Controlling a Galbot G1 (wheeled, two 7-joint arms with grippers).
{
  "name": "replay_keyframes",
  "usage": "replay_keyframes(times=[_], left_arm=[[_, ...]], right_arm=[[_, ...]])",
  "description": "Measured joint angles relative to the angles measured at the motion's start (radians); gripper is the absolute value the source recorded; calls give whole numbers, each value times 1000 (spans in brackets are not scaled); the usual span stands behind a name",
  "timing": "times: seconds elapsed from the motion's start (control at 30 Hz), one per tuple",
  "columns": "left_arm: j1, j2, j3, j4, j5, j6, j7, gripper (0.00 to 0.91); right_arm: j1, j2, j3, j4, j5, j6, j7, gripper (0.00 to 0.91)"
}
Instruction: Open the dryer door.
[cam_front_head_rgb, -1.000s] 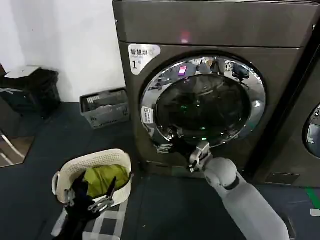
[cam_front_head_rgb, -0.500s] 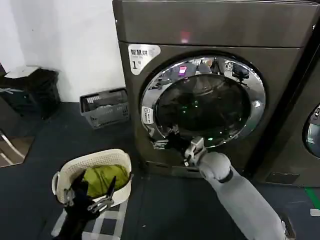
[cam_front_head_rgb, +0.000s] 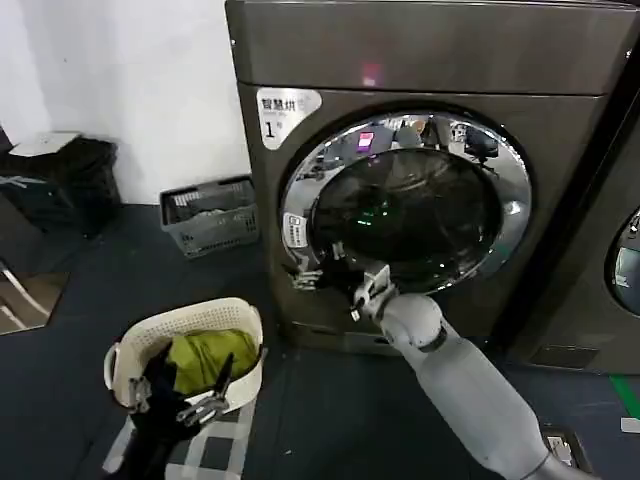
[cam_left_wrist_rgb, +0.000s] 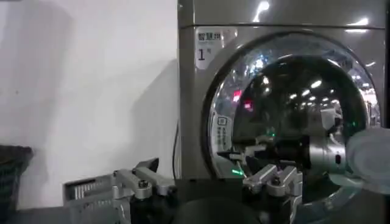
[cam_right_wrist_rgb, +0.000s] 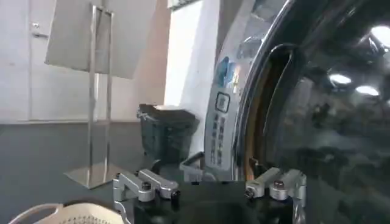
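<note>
Standing against a white wall, a big dark grey-brown dryer, white "1" sticker at upper left of its front and a small pink light above. Filling most of that front, the dryer door: a wide chrome ring around dark tinted glass. Reaching up from the lower right, the grey right arm, its right claw pressed to the lower-left part of the chrome ring, just below the small white label on the ring. Seen from the left wrist, same claw side-on against the ring, dark fingers apart with a narrow gap between them; cannot tell whether anything is pinched there. From the right wrist, the door's edge looming close, a brownish recess showing between ring and glass. Low on the robot's left, the left claw, fingers spread, hanging over the near rim of a white laundry basket holding a green cloth. Farther back on the dark floor, a grey crate by the wall; at the right edge, a neighbouring machine.
</note>
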Motion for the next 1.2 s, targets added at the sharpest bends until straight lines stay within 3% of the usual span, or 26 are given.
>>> replay_keyframes(times=[0.57,0.77,0.97,1.2], left_arm=[[1,-1,1,-3,0,0,0,907],[-1,-2,0,0,0,0,0,907],[-2,-2,-3,2,0,0,-3,907],[-9,-3,-12,7,0,13,-24,907]], right_arm=[[34,27,-16,-24,24,-15,-15,907],[24,11,-7,-6,38,-20,-84,907],[15,-9,10,12,96,-49,-149,907],[-13,-43,30,32,111,-33,-281,907]])
